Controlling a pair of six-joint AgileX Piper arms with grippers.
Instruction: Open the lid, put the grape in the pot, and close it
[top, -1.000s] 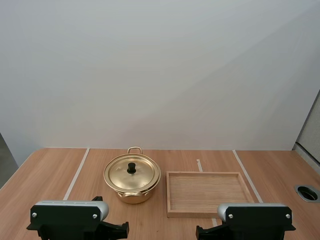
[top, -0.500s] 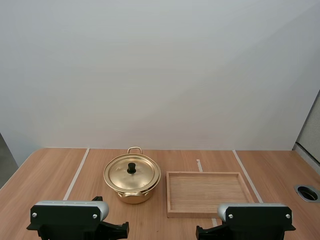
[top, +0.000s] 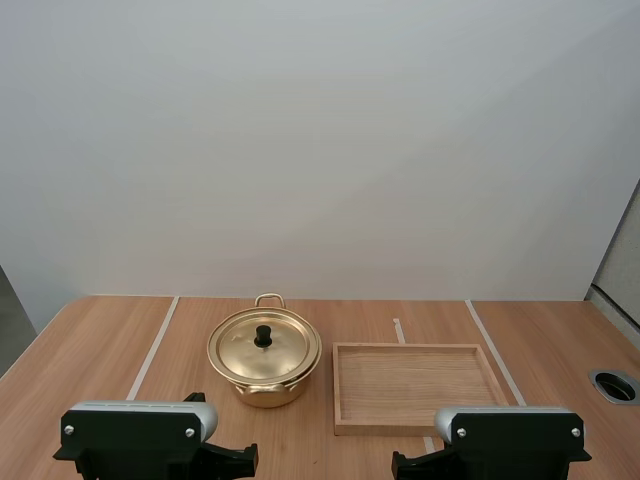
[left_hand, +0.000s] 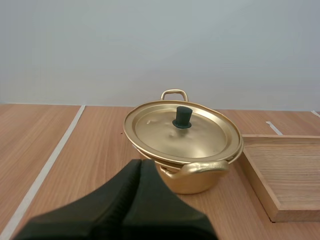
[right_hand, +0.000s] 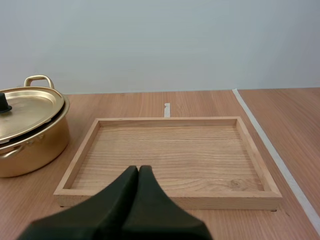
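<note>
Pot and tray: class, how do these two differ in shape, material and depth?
The pot is round, shiny gold metal; the tray is rectangular, pale wood. The pot is deep and closed by a lid; the tray is shallow and open. Both rest side by side on the table.

left gripper (left_hand: 140, 163): closed (one wedge) | right gripper (right_hand: 138, 169): closed

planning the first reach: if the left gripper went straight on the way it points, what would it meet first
Most likely the pot: the shut left gripper points at its near wall, just under the lid, beside the near handle. Bare table lies between; how far is unclear.
</note>
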